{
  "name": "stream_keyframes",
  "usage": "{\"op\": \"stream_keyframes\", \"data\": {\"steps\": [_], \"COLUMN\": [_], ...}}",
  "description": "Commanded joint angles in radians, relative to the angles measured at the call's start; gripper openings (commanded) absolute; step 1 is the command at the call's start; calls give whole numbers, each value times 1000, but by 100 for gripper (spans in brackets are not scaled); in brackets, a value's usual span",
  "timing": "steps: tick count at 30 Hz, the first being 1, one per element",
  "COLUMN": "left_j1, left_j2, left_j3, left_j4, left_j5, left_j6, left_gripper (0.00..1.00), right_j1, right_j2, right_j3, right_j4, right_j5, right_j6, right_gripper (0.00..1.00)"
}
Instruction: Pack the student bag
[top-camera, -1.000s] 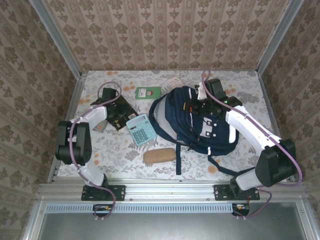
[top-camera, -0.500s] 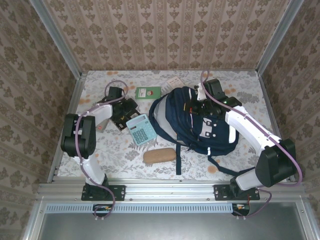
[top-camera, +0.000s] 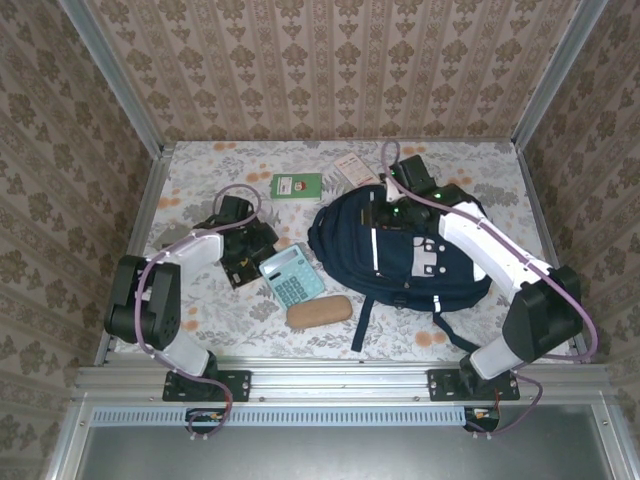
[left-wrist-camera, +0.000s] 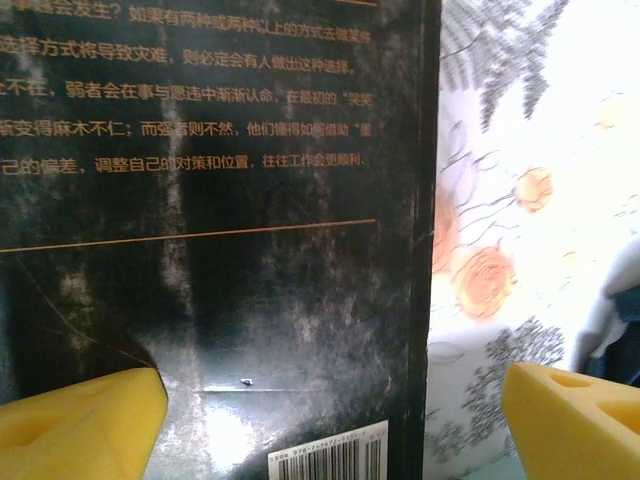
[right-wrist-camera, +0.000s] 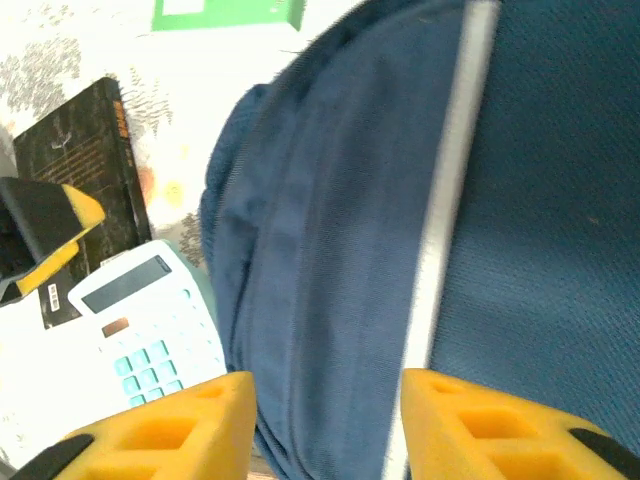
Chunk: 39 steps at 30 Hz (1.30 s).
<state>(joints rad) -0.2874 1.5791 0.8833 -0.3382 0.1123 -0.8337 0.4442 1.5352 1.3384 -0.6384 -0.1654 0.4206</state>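
Student bag (top-camera: 400, 255) seen centre-right on surface (top-camera: 190, 168); judged soft, floppy: top-edge fabric fold recommended for grip. Left end effector (left-wrist-camera: 335, 420) spread wide over book (left-wrist-camera: 220, 250). Right end effector (right-wrist-camera: 328, 420) narrow-set at bag; grasp cannot be told.

Even overhead light, blown-out tablecloth in wrist views, motion-blurred backpack

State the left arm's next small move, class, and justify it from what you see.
Probably lower the left gripper onto the black book's long edge and close: its fingers are open, that edge lies between them, and the book rests on the table outside the student bag.
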Motion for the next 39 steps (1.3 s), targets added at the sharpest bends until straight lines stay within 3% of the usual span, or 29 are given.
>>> {"op": "stream_keyframes", "data": {"steps": [1,12,18,27,33,39], "left_j1": [40,197,259,268,264,248], "left_j2": [-37,-123,-97,-9,27,33], "left_j3": [-7,-18,-30,-37,-32,0], "left_j4": [-197,-223,-180,-120,-80,-84], "left_j5": [-25,42,70,82,104,101], "left_j6": [63,167,184,227,228,240], "left_gripper": [91,92,91,82,73,68], "right_j1": [81,272,316,340,361,384], "right_j2": [56,409,570,787,858,803], "right_j3": [91,371,484,637,683,570], "right_j4": [-21,59,77,86,57,80], "right_j5": [63,-49,-72,-68,-81,-77], "right_j6": [-51,-2,51,116,132,127], "right_gripper": [43,42,43,44,44,44]}}
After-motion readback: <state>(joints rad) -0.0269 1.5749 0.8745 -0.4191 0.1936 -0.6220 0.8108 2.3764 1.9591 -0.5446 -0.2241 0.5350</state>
